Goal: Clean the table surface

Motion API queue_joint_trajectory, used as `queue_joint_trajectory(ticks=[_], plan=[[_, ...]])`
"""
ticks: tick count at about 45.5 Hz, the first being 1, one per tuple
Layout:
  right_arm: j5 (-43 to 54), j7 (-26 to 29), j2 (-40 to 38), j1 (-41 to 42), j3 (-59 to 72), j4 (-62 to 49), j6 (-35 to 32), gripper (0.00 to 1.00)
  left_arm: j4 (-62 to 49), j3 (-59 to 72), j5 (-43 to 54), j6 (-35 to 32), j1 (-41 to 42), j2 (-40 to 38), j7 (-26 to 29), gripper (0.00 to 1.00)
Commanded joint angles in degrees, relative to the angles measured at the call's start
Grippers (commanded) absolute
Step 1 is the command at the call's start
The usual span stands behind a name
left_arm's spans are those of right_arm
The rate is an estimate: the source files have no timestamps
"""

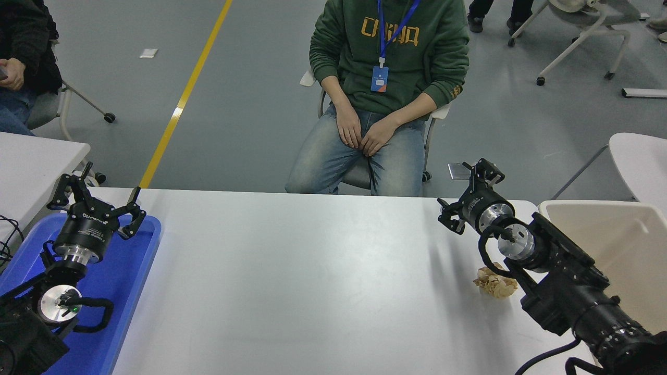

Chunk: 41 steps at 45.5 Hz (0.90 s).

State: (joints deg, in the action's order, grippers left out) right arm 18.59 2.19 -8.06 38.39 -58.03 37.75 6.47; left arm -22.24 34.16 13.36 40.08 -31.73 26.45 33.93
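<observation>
While right claw (pixel 467 192) hangs spread, empty, over far right of white counter (pixel 312 281), crumpled brown paper wad (pixel 494 284) lies near-right, partly behind arm. Best: draw claw back, descend straight over wad, pinch middle. Count: one wad, one blue tray (pixel 122 271), one beige bin (pixel 604 245), two claws; left claw (pixel 96 200) parked spread over tray.

The left arm sits at the near left, its pincer (pixel 96 195) spread open and pointing away. The right arm reaches from the near right toward the far side, its pincer (pixel 469 190) open.
</observation>
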Motion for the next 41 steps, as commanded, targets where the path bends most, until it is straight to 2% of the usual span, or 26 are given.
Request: queue_joint_trajectory(ticks=[1,12,15,20,24,41], plan=[[0.49,-0.08,-6.34,0.73,8.1,0.31,-0.58,1.0,0.0,0.03,0.0,0.0,0.0,0.0,0.0,1.0],[4.43,-0.08,-18.65,3.27,22.95,7.86,-0.93,1.0,0.0,0.03,0.0,0.0,0.0,0.0,0.0,1.0],[9.52,-0.08,-23.56,3.8,27.08,11.98,-0.93,1.0,0.0,0.03,0.0,0.0,0.0,0.0,0.0,1.0],[15.24,-0.08,-27.26,4.59,31.22,14.72,-0.93,1.0,0.0,0.03,0.0,0.0,0.0,0.0,0.0,1.0],[24.8,-0.17,-32.62,4.94,36.4,19.54,-1.02,1.0,0.0,0.03,0.0,0.0,0.0,0.0,0.0,1.0],[46.8,-0.17,-42.91,7.67,47.3,33.0,-3.57,1.0,0.0,0.03,0.0,0.0,0.0,0.0,0.0,1.0]])
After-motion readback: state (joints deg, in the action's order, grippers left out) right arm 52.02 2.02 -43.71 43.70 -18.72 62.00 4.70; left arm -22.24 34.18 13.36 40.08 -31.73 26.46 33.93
